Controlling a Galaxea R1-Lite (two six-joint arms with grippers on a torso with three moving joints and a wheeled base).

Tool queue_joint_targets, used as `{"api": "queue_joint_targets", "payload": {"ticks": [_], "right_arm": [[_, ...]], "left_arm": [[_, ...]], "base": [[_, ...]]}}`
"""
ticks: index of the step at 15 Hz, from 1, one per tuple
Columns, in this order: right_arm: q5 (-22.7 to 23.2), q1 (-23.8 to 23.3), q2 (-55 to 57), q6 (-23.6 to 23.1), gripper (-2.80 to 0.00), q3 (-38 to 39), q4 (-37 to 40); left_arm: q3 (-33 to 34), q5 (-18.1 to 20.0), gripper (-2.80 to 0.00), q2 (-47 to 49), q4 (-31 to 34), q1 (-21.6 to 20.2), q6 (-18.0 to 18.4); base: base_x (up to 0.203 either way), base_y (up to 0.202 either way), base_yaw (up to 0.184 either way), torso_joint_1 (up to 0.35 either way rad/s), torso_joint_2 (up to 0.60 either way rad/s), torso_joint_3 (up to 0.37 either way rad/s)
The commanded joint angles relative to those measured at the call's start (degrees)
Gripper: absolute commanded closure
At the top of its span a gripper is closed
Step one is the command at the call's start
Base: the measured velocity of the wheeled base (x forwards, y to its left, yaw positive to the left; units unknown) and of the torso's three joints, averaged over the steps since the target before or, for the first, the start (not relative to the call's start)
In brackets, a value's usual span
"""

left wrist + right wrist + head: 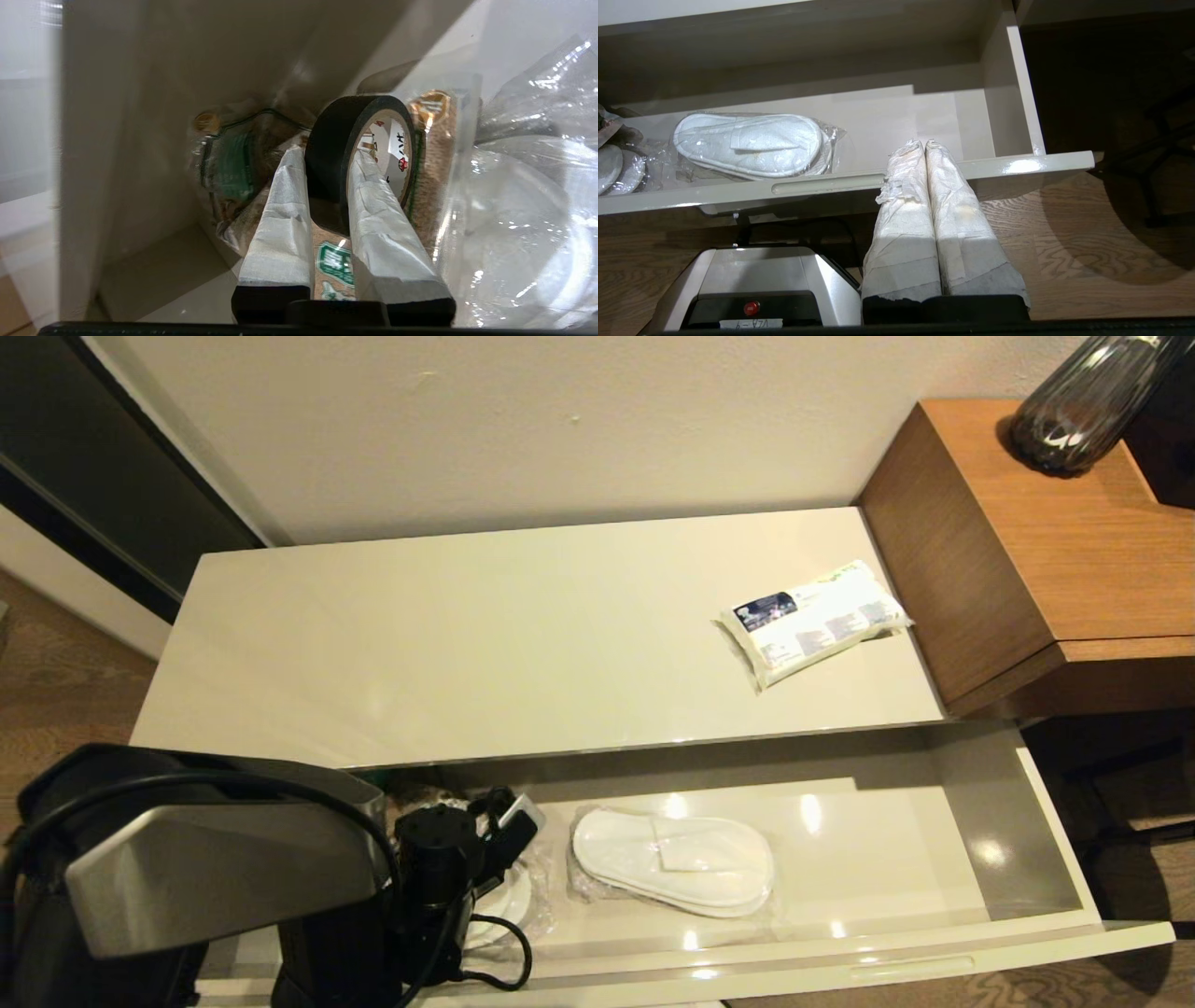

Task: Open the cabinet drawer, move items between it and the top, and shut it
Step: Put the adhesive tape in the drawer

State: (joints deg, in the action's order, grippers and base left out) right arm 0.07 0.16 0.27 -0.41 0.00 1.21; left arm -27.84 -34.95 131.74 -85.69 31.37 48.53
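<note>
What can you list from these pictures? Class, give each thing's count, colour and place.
drawer: one, beige, pulled open
cabinet top: one, cream
tissue pack: one, white and blue, on the top
slippers: two wrapped pairs, white, in the drawer
tape roll: one, black, in the drawer
snack bag: one, brown-green, behind the tape
side table: one, brown, right
vase: one, dark, on it
left gripper: gripping the tape
right gripper: shut, before the drawer front

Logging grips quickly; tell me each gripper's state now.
Left gripper: shut on the small black tape roll.
Right gripper: shut, holding nothing.
</note>
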Motion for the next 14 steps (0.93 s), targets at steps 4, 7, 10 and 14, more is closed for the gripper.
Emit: {"api": "queue_joint_targets", "payload": {"ticks": [4, 7, 10, 14], "right_arm": [[0.0, 0.0, 0.0, 0.0, 0.00, 0.1, 0.0], [0.0, 0.0, 0.0, 0.0, 0.00, 0.1, 0.0], [0.0, 0.0, 0.0, 0.0, 0.00, 0.1, 0.0], [0.0, 0.0, 0.0, 0.0, 0.00, 0.1, 0.0]], "left_arm": [[-0.9, -0.4, 0.00, 3.8, -1.2, 0.1, 0.2], [-1.5, -0.5, -2.80, 4.1, -1.2, 0.0, 0.3], [-1.2, -0.5, -2.80, 3.1, -1.3, 0.0, 0.2], [1.7, -0.4, -2.80, -0.8, -1.0, 0.0, 0.3]], "base": [[0.000, 0.000, 0.000, 0.000, 0.00, 0.000], [0.000, 0.000, 0.000, 0.000, 0.00, 0.000], [0.000, 0.000, 0.000, 0.000, 0.00, 0.000], [0.000, 0.000, 0.000, 0.000, 0.00, 0.000]]}}
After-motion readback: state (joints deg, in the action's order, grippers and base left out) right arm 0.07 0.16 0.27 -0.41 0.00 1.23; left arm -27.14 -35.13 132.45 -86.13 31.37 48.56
